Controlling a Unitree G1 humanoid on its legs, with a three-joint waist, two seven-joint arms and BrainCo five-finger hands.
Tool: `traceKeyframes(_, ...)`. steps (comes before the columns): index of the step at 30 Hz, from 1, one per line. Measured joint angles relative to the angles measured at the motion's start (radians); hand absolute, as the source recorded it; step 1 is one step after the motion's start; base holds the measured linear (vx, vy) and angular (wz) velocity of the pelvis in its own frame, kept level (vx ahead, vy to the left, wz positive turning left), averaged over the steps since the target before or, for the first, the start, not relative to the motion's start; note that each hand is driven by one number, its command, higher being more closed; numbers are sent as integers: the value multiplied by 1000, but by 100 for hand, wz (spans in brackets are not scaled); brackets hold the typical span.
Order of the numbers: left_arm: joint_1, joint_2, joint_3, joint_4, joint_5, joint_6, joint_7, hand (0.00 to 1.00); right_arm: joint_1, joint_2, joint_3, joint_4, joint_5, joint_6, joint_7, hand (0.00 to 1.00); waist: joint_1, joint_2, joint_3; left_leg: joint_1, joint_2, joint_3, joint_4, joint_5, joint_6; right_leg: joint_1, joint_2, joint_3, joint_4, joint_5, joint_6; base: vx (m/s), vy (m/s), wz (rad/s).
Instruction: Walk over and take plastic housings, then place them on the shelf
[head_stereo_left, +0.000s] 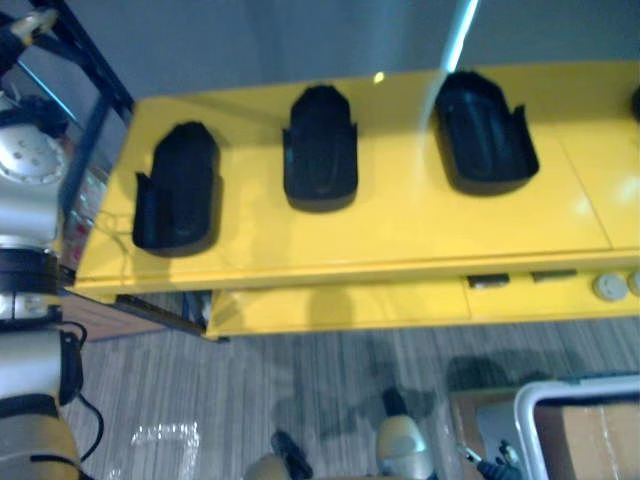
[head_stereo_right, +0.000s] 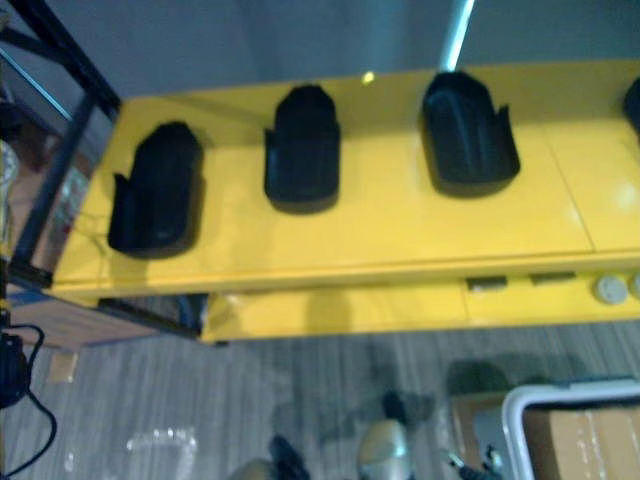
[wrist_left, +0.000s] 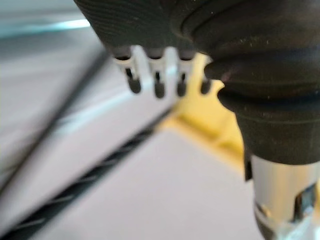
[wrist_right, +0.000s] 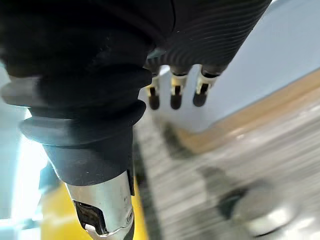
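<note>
- Plastic housings are seen in a row on a yellow shelf (head_stereo_left: 400, 240), three of them black and shell-shaped, with a sliver of a fourth dark part cut off at the far right edge.
- Left housing (head_stereo_left: 176, 188) lies close to the shelf's left end, beside a dark shelf frame (head_stereo_left: 90, 75); a nudge from that side could send it over the edge.
- Middle housing (head_stereo_left: 320, 148) sits apart from its neighbours, so room is left on both sides for a hand.
- Right housing (head_stereo_left: 483, 131) lies open side up with thin raised walls; a pinch on one wall alone could let it swing or slip, being smooth and hollow.
- Left hand (wrist_left: 157, 75) is seen in its wrist view with fingers straight and relaxed, holding nothing, near a dark rail and a yellow edge. A swing of that arm could strike the frame.
- Right hand (wrist_right: 175, 87) is likewise loose-fingered and empty, hanging over grey carpet.
- A white-rimmed bin (head_stereo_left: 575, 395) holding a cardboard box stands on the floor at lower right; a step forward could be caught on it.
- Whether housings remain to be fetched or these are leftovers cannot be settled, though the shelf's boards are seen.
</note>
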Motion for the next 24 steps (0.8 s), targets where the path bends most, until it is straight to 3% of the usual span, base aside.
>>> traceKeyframes(4, 86, -4, 48, -186, -10, -80, 3, 0, -8, -1, -2, 3, 28, 0, -31, 0, 20, 3, -64, 30, -17, -3, -57, 20, -9, 26, -6, -25, -19, -3, -5, 4, -3, 8)
traceKeyframes(8, 308, -81, 248, -414, -10, -193, 43, 0, -13, 1, -13, 38, 15, 1, -43, 0, 43, 3, -117, 54, -36, -30, -143, 71, -11, 47, -8, -65, -41, -6, -7, -23, -39, 22)
traceKeyframes(12, 558, -247, 437, -654, 3, -330, 93, 0, -6, 21, -49, 79, -49, 14, -45, 0, 106, -19, -143, 62, -42, -82, -177, 101, -12, 75, -6, -114, -45, -15, -16, -25, -34, 35)
traceKeyframes(15, 759, -387, 479, -793, -5, -414, 58, 0, -3, 36, -50, 88, -53, 18, -57, 0, 140, -40, -170, 59, -50, -120, -182, 106, -9, 95, -14, -159, -39, -31, -16, -33, -25, 36)
traceKeyframes(16, 798, -415, 479, -819, -10, -426, 39, 0, -6, 40, -50, 87, -54, 18, -61, 0, 145, -44, -174, 59, -51, -134, -183, 108, -7, 100, -15, -165, -35, -36, -18, -32, -22, 45)
traceKeyframes(18, 939, -520, 470, -901, -21, -448, -80, 0, -13, 55, -50, 87, -58, 18, -62, 0, 164, -58, -189, 46, -57, -164, -183, 116, -2, 105, -20, -202, -19, -51, -29, -33, -23, 44)
traceKeyframes(20, 1027, -574, 466, -918, -37, -444, -150, 0, -29, 60, -52, 87, -73, 18, -62, 0, 173, -55, -188, 34, -61, -181, -184, 125, 2, 100, -23, -214, -12, -54, -35, -58, -11, 28)
traceKeyframes(24, 1130, -622, 419, -864, -18, -370, -256, 0, -58, 54, -53, 121, -71, 18, -62, 0, 195, -46, -188, 24, -60, -192, -185, 135, 3, 96, -22, -217, -10, -53, -33, -67, -7, 7)
